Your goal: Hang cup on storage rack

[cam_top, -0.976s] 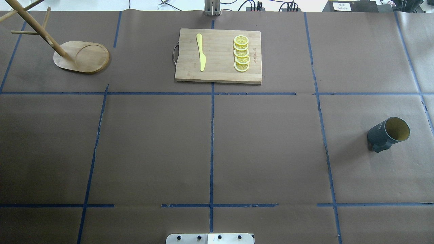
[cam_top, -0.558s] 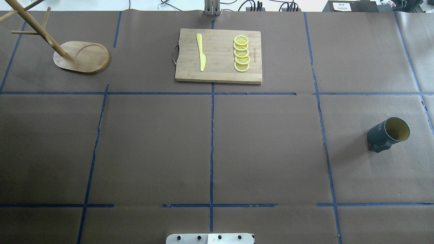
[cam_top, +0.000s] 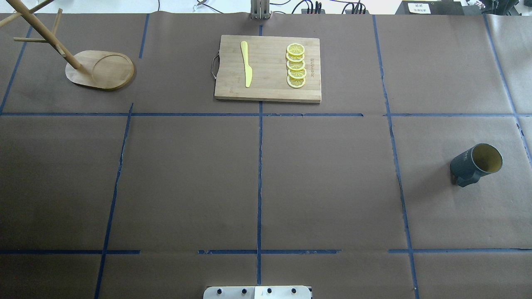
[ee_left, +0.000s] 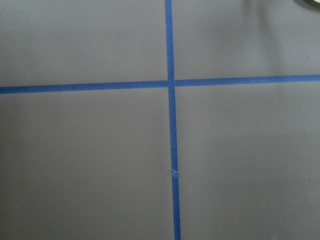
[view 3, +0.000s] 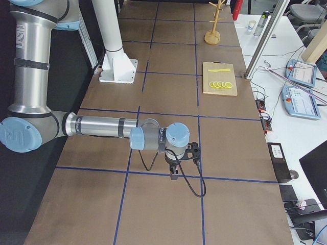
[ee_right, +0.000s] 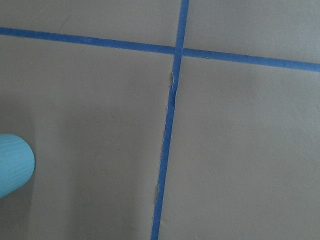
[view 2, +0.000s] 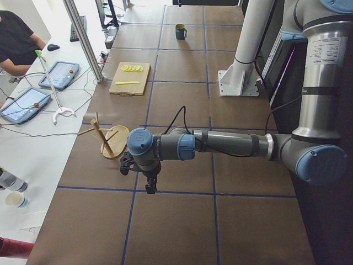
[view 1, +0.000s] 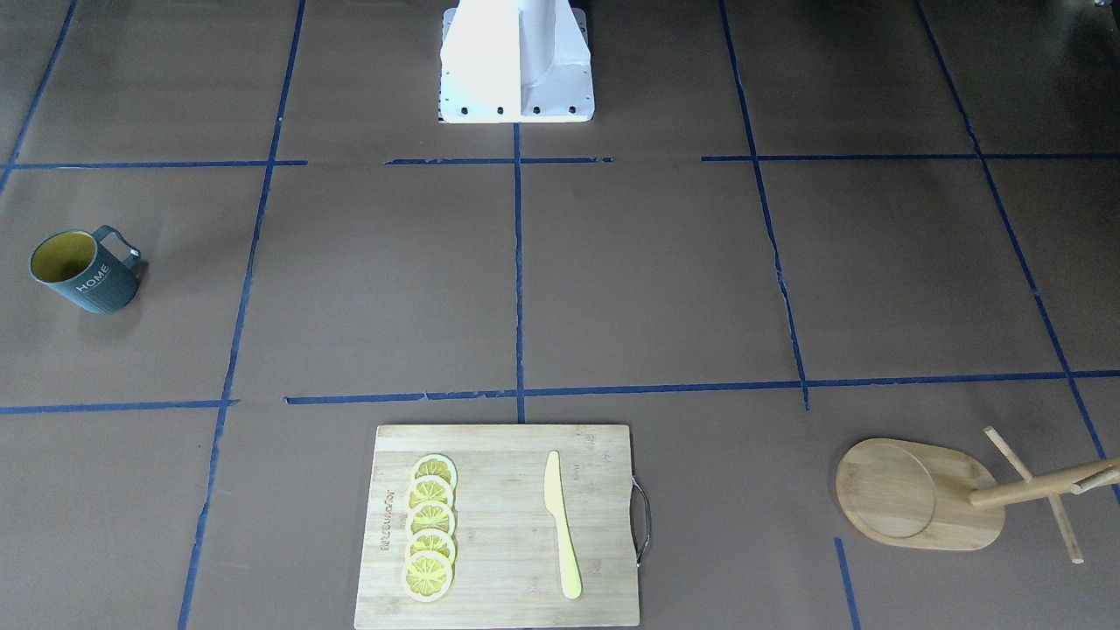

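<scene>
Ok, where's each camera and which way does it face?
Front-facing: across the table, looking down at the robot's base.
Overhead: behind the robot, looking forward; base edge shows.
Exterior left: table's end; left arm nearest.
Exterior right: opposite end; right arm nearest.
Left wrist: straight down on tape; no body.
Right wrist: down on tape.
Front-facing and overhead share cup and storage rack.

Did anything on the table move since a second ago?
No, nothing visibly changed in the overhead view. The cup sits in the same spot on the robot's right side, with no gripper on it. The storage rack and the cutting board have stayed put too.
</scene>
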Robot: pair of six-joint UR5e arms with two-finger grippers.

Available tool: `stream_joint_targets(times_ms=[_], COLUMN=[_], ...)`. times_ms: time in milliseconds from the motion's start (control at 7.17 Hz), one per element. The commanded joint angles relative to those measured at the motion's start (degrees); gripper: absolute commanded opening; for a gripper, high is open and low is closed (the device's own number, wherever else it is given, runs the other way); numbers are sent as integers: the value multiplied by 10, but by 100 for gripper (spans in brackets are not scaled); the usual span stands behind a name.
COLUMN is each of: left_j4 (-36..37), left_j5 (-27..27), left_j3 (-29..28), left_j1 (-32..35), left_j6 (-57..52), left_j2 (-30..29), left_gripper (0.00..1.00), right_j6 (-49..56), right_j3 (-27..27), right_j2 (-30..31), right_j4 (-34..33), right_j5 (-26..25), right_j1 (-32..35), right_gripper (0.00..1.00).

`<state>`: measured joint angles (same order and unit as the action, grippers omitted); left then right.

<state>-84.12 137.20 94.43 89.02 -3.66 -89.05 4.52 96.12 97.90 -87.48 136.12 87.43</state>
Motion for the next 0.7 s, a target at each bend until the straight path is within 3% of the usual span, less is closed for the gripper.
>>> stream_joint_targets(times_ms=[0, 558], left_j4=[-1, -1], left_j5=[1, 0], left_j3=[29, 31], left_j1=[-1, -3], left_j6=[1, 2], left_j2=[21, 21], left_gripper=[100, 100], right_j6=[2, -7], right_j3=[-1, -6], right_j2=[11, 19], right_j4=[23, 60], right_j5=[24, 26], right_j1=[-4, -4], right_gripper=[100, 100])
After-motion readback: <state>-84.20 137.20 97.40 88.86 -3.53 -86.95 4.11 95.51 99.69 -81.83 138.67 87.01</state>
